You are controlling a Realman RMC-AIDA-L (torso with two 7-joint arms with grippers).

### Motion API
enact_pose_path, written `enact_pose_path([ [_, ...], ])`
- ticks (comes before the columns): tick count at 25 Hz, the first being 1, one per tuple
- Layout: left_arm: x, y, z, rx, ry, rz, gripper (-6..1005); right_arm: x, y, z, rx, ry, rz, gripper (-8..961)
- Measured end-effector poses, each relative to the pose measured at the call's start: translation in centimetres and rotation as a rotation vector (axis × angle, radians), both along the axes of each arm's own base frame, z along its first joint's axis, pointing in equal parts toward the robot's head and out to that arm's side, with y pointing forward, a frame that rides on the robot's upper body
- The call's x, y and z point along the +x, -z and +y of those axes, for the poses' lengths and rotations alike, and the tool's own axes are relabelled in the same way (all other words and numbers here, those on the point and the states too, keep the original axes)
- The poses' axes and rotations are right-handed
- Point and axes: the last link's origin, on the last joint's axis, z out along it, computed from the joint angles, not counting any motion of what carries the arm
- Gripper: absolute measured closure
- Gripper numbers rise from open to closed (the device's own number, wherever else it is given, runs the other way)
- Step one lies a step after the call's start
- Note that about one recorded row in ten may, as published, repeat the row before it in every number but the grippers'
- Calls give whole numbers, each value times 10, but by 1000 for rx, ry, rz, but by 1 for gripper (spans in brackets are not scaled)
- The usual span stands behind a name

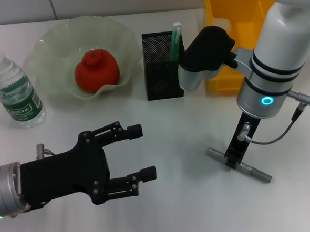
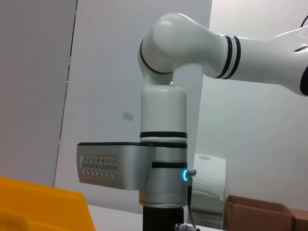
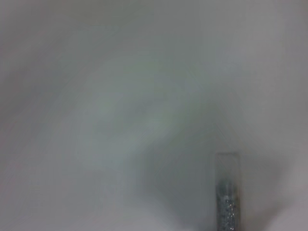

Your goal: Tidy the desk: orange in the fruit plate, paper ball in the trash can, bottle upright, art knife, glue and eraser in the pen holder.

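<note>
Broadly, the pale grey desk [image 1: 166,215] carried everything, smooth and matte. The right arm, glossy white with black bands and a lit blue ring, came down from 1 o'clock and stood nearly vertical over the desk at about 4 o'clock of centre. Its right gripper [image 1: 236,155] pointed straight down onto the art knife [image 1: 240,164], a slim grey metallic bar lying flat and slanted; the black fingers sat on the bar's middle, but whether they had clamped it I cannot tell. The right wrist view showed only blurred desk and one end of that bar [image 3: 226,192].

The left gripper [image 1: 141,151], black and angular, reached in from 8 o'clock, hovering with its two fingers spread wide and nothing between them.

The trash can [image 1: 215,17], bright yellow hard plastic with straight walls, stood at 1 o'clock, partly behind the right arm; its contents were hidden. The fruit plate [image 1: 50,46], pale green translucent with a wavy rim, sat at 11 o'clock and held the orange [image 1: 96,71], red-orange, lumpy, knob upward, resting in the bowl's centre.

The bottle [image 1: 14,88], clear ribbed plastic with white cap and dark green label, stood upright at 9 o'clock, left of the plate. The pen holder [image 1: 161,65], square black mesh, stood at 12 o'clock between plate and can, with a green stick with a white tip [image 1: 175,38] standing in its right corner.
</note>
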Motion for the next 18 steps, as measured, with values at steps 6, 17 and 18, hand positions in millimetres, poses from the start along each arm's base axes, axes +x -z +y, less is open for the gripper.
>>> enact_pose_path([
  [6, 0, 0, 0, 3, -1, -1, 197, -5, -5, 3, 41, -15, 63, 817],
  [17, -1, -1, 0, 6, -4, -2, 197, -17, -62, 10, 264, -66, 742, 828],
  [18, -1, -1, 0, 7, -2, -2, 197, -15, -69, 12, 296, -73, 852, 828],
])
